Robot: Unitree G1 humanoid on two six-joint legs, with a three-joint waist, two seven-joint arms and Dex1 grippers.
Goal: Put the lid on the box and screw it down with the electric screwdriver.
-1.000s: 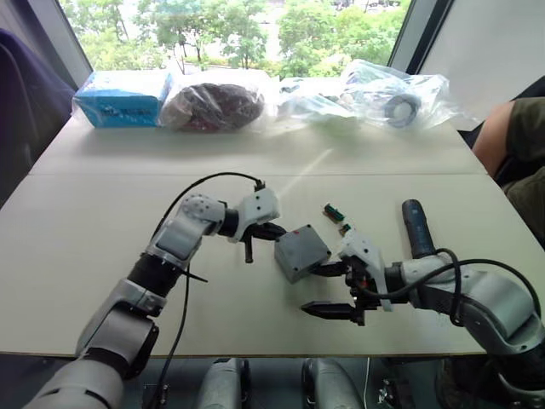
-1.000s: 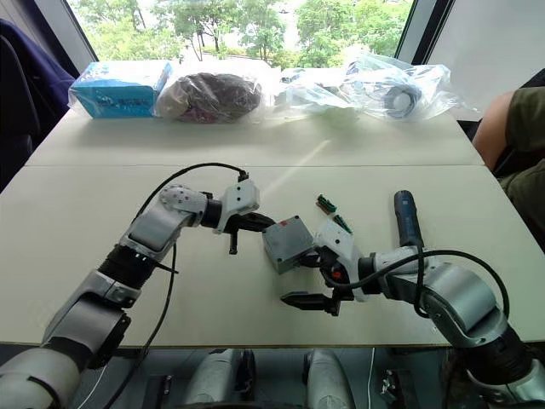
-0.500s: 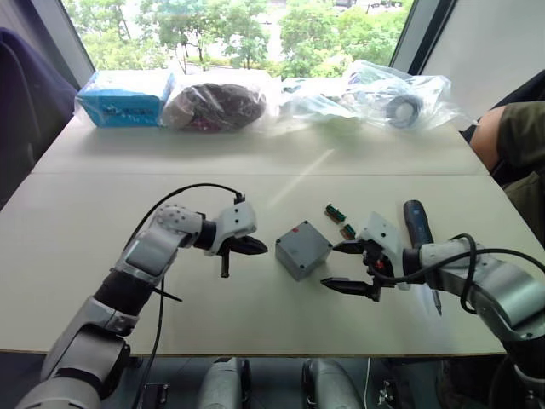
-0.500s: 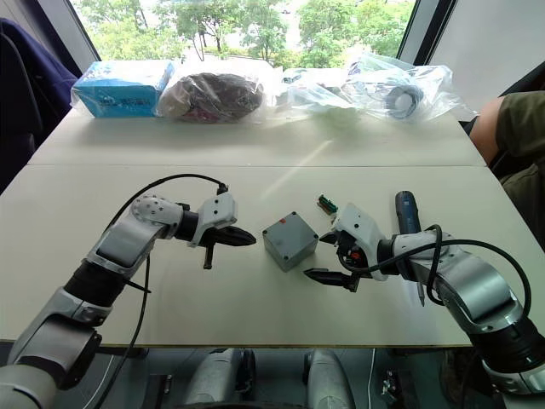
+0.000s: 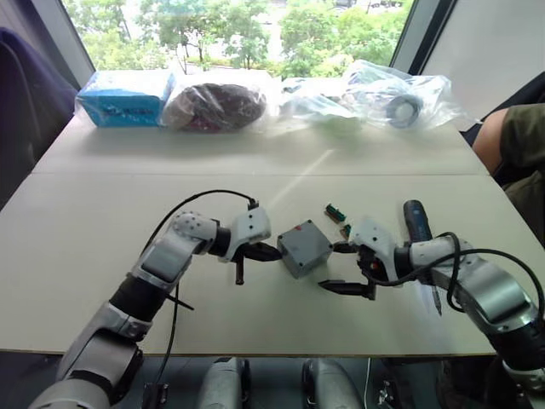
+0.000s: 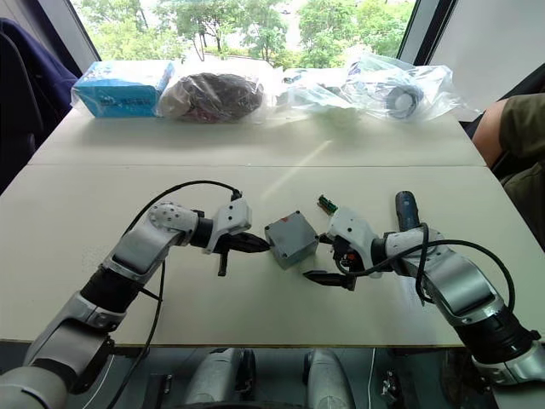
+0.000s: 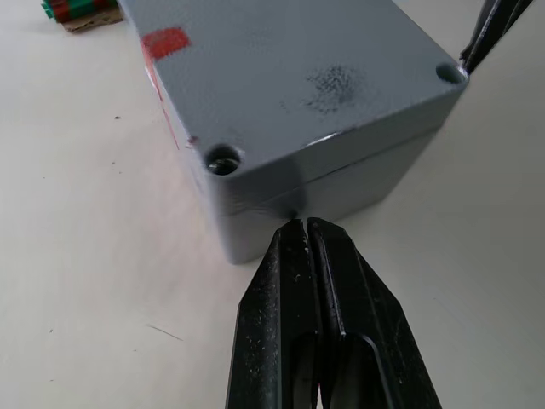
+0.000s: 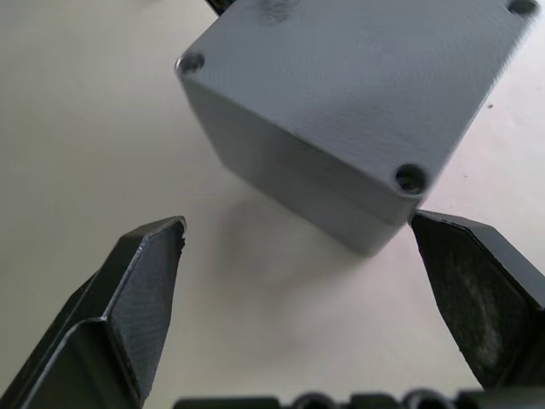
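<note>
- Seen from the left eye view, the box [image 5: 303,248] sits on the pale table [image 5: 85,230] with the lid [image 5: 300,239] already resting on top, a red mark on its upper face. The left gripper [image 5: 255,253], fingers closed together and holding nothing, points its tips at the box's left side. The right gripper [image 5: 342,268] stands spread wide just to the box's right, its farther finger against the box's corner. Judging by this, the two arms are squaring and steadying the closed box before any screwing. The electric screwdriver [image 5: 419,229] lies untouched beyond the right arm, and two small green pieces [image 5: 338,220] lie between it and the box. Bagged items and a blue packet [image 5: 124,96] line the far edge; a person's sleeve [image 5: 521,136] shows at the right.
- Likewise, the right eye view shows the same layout and adds nothing new.
- Up close, the left wrist view shows what the head views cannot: the closed fingertips [image 7: 305,243] meet the seam where lid joins box, and open screw holes sit at the lid's corners, apparently not yet driven.
- Finally, the right wrist view shows one pad [image 8: 477,298] touching the box's lower corner, while the other stands well clear.
</note>
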